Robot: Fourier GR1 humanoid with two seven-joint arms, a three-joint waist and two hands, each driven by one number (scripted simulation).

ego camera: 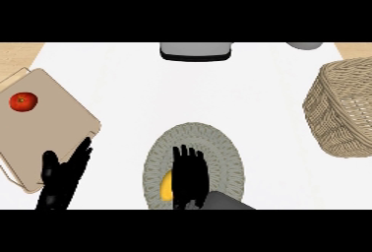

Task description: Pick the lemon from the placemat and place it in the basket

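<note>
White bench (145,83); wicker basket (341,113) at right, cut off by edge; round placemat (225,147) near bottom; right hand (190,172) over placemat, grip impossible to tell; left hand (62,184) open, resting lower left; lemon (166,184) on placemat, mostly hidden under right hand.

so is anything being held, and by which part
Cannot tell: the right hand covers the lemon, only one yellow edge showing. The left hand holds nothing.

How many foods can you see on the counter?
2. A red tomato lies on the cutting board at the left. A yellow lemon lies on the round placemat, partly under the right hand. The inside of the basket is only partly in view, so more could be there.
</note>
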